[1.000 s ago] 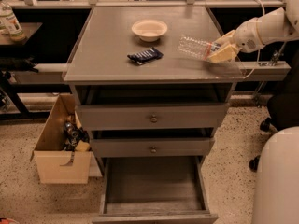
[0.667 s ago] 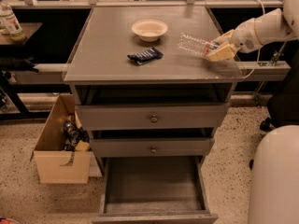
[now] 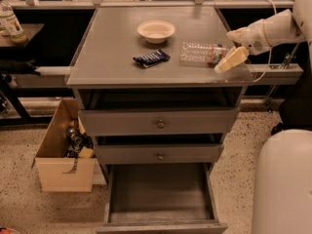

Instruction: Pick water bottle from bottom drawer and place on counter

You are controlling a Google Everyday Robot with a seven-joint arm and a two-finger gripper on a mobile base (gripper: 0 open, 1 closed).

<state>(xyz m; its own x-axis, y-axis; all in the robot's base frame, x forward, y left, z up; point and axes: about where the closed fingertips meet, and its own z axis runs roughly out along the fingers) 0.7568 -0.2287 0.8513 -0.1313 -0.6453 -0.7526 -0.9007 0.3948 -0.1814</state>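
Clear plastic, the water bottle (image 3: 201, 53) lies on its side on the right part of the counter (image 3: 112, 48), well apart from the bottom drawer (image 3: 158, 196), which stands pulled out. The gripper (image 3: 231, 60) is at the bottle's neck end, touching it or just beside it; it has let go of the bottle. The step in hand seems to be the placing. The next move probably asks for a careful retreat, so that the bottle does not roll.

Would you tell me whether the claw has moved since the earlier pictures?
Yes, slightly: the claw has opened, at the water bottle's right end.
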